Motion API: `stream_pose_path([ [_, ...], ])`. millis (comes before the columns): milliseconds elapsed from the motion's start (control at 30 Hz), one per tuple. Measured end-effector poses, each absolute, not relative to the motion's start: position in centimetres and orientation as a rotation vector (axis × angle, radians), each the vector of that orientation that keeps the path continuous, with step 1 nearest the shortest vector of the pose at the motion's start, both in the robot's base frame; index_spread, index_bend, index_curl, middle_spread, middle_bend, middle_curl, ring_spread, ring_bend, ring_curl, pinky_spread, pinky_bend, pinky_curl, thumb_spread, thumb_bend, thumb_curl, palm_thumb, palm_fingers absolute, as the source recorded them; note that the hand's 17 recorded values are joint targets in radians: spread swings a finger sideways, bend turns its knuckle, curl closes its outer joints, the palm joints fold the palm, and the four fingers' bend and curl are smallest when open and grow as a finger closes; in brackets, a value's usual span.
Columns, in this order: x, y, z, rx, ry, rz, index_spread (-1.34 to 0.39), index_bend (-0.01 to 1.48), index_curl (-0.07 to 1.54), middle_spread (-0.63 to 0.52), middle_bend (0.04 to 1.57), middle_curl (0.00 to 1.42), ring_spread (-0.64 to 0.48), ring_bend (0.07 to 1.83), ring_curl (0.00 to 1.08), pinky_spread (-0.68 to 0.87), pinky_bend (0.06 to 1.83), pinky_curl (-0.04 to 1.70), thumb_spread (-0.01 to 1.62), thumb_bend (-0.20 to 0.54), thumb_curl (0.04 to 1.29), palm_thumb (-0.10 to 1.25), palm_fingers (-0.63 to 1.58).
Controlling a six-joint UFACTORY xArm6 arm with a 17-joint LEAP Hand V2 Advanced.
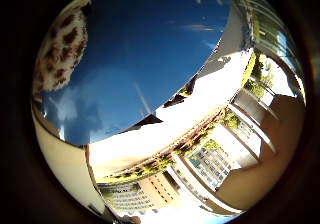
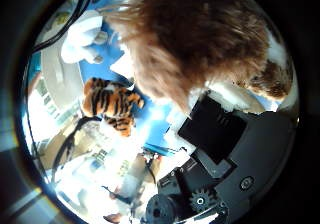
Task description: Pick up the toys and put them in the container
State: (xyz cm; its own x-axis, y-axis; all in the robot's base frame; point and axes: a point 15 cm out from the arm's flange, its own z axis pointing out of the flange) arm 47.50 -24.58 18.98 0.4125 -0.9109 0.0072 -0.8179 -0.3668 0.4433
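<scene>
A shaggy brown plush toy (image 2: 200, 39) with white and brown patches fills much of the thumb side view, close against my palm. My right hand (image 2: 220, 169) shows as black geared parts, and one black finger (image 2: 212, 129) presses on the toy's white underside, curled round it. A striped tiger plush (image 2: 112, 104) lies on a blue surface (image 1: 145, 54) further off. A white plush toy (image 2: 85, 36) rests beside it. A cream plush with brown spots (image 1: 60, 49) shows at the blue surface's edge in the little finger side view.
Bright sunlit floor shows beyond the blue surface. Beyond it are buildings (image 1: 150, 184), greenery (image 1: 257, 79) and a tan wall (image 1: 270, 154).
</scene>
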Motion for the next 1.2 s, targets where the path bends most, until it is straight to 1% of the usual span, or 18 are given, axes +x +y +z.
stream_pose_path([
  [33, 47.1, -24.0, 19.5, 2.326, -1.500, -0.371, -0.57, 0.19, 0.24, -0.26, 0.87, 0.71, -0.01, 1.14, 0.71, 0.32, 0.74, 0.42, 1.05, 0.004, 0.50, 0.94, 1.10],
  [67, 46.9, -23.1, 20.0, 2.358, -1.525, -0.406, -0.62, 0.24, 0.25, -0.27, 0.92, 0.76, -0.03, 1.16, 0.74, 0.32, 0.89, 0.49, 1.05, 0.010, 0.52, 0.97, 1.14],
  [167, 45.7, -20.4, 23.7, 2.455, -1.642, -0.499, -0.70, 0.34, 0.28, -0.28, 0.98, 0.82, -0.06, 1.19, 0.78, 0.30, 1.09, 0.59, 1.06, 0.007, 0.57, 1.00, 1.12],
  [233, 43.8, -19.6, 27.5, 2.491, -1.704, -0.538, -0.74, 0.40, 0.30, -0.28, 1.01, 0.86, -0.08, 1.21, 0.80, 0.29, 1.18, 0.65, 1.06, 0.001, 0.59, 1.00, 1.09],
  [300, 42.5, -18.6, 30.8, 2.517, -1.705, -0.528, -0.81, 0.48, 0.35, -0.28, 1.05, 0.91, -0.10, 1.24, 0.83, 0.26, 1.27, 0.72, 1.07, -0.007, 0.62, 1.01, 1.05],
  [467, 41.0, -13.7, 38.6, 2.626, -1.620, -0.377, -0.89, 0.59, 0.44, -0.28, 1.10, 0.98, -0.13, 1.30, 0.88, 0.22, 1.37, 0.82, 1.07, -0.014, 0.67, 1.00, 0.97],
  [567, 40.6, -8.9, 42.5, 2.750, -1.554, -0.292, -0.93, 0.63, 0.50, -0.28, 1.12, 1.02, -0.13, 1.33, 0.89, 0.20, 1.41, 0.86, 1.07, -0.012, 0.70, 0.99, 0.93],
  [700, 39.5, -2.2, 45.9, 2.892, -1.509, -0.282, -0.97, 0.67, 0.60, -0.28, 1.17, 1.06, -0.14, 1.37, 0.91, 0.17, 1.46, 0.91, 1.08, -0.010, 0.73, 0.99, 0.88],
  [867, 38.6, 7.3, 48.2, 3.022, -1.510, -0.407, -1.00, 0.69, 0.73, -0.27, 1.21, 1.09, -0.15, 1.42, 0.93, 0.15, 1.50, 0.94, 1.08, -0.011, 0.77, 0.99, 0.83],
  [967, 38.2, 11.3, 48.4, 3.032, -1.493, -0.448, -1.02, 0.69, 0.82, -0.27, 1.24, 1.10, -0.15, 1.44, 0.93, 0.14, 1.52, 0.96, 1.09, -0.011, 0.79, 0.98, 0.80],
  [1100, 39.9, 16.1, 48.3, 3.079, -1.505, -0.354, -1.03, 0.69, 0.92, -0.26, 1.26, 1.11, -0.15, 1.47, 0.93, 0.12, 1.54, 0.98, 1.08, -0.019, 0.81, 0.96, 0.77],
  [1200, 41.9, 19.1, 44.8, 3.049, -1.501, -0.321, -1.04, 0.68, 0.99, -0.26, 1.28, 1.12, -0.15, 1.49, 0.93, 0.12, 1.56, 0.99, 1.09, -0.017, 0.82, 0.94, 0.76],
])
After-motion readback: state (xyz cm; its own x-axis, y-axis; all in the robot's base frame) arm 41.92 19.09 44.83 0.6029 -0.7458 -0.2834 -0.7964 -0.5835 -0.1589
